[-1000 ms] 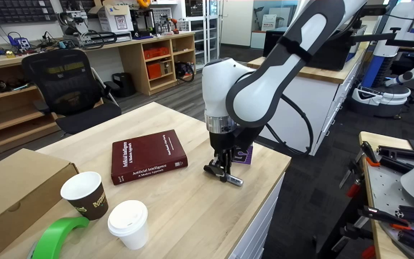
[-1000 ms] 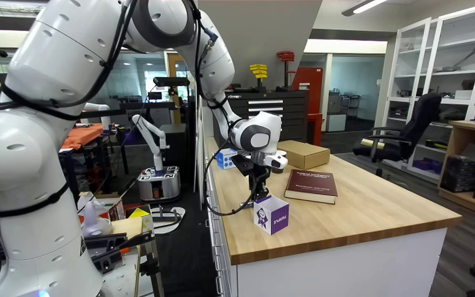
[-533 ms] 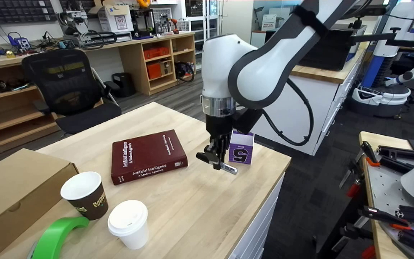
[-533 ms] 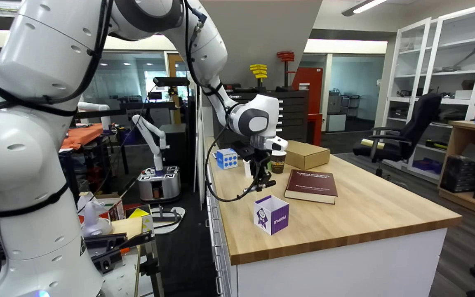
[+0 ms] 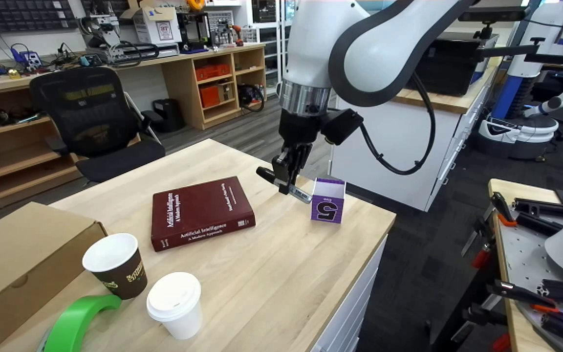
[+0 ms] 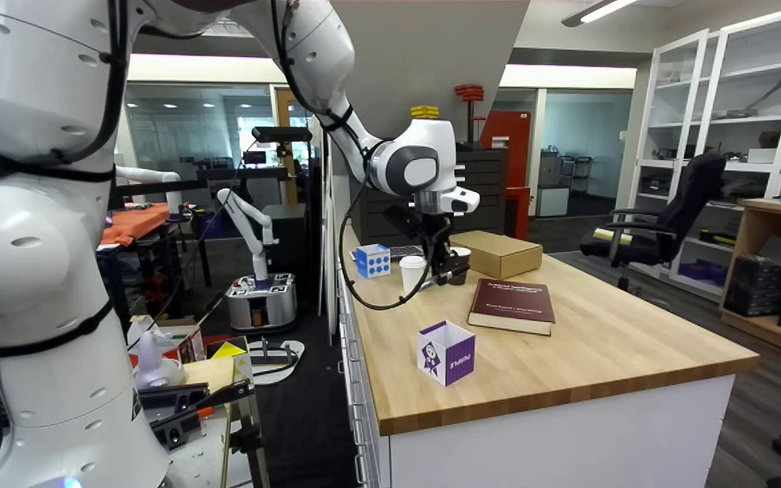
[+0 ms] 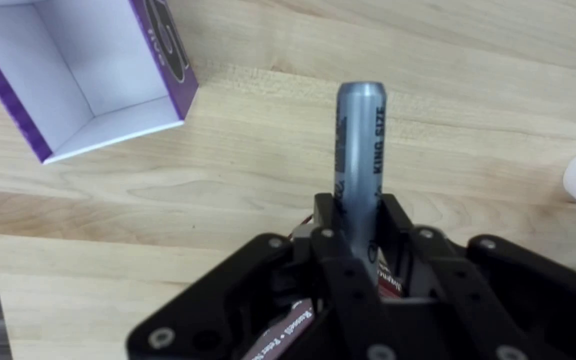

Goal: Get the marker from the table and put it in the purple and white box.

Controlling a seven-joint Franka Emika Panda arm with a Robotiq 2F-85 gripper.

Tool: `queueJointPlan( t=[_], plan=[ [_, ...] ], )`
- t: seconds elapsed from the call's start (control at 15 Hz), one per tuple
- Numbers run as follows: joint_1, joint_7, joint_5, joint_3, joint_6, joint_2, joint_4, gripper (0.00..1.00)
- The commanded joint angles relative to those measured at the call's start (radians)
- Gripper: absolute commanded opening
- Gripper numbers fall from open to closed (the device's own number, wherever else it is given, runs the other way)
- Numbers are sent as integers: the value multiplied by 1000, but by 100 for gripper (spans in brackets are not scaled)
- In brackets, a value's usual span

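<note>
King Size marker (image 7: 360, 157) pinched mid-length by our gripper (image 7: 358, 202), jaws parted only by its barrel, we hold it aloft, presumably to clear the purple-and-white box (image 5: 328, 204).

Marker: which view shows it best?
Wrist view: the marker appears largest, "KING SIZE" legible, held in the gripper. In both exterior views it is smaller, print unreadable. An exterior view adds its black end, unseen from the wrist; in an exterior view that end is hard to separate from the dark cup.
</note>
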Motion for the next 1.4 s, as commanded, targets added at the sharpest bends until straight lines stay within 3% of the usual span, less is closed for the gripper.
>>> queueJointPlan(
  t=[0.0, 0.6, 1.33],
  plan=[
    [-15, -2, -43, -26, 113, -110, -117, 6],
    [-57, -1, -135, -90, 392, -232, -337, 6],
    [-17, -2, -238, -220, 756, -236, -576, 6]
  ],
)
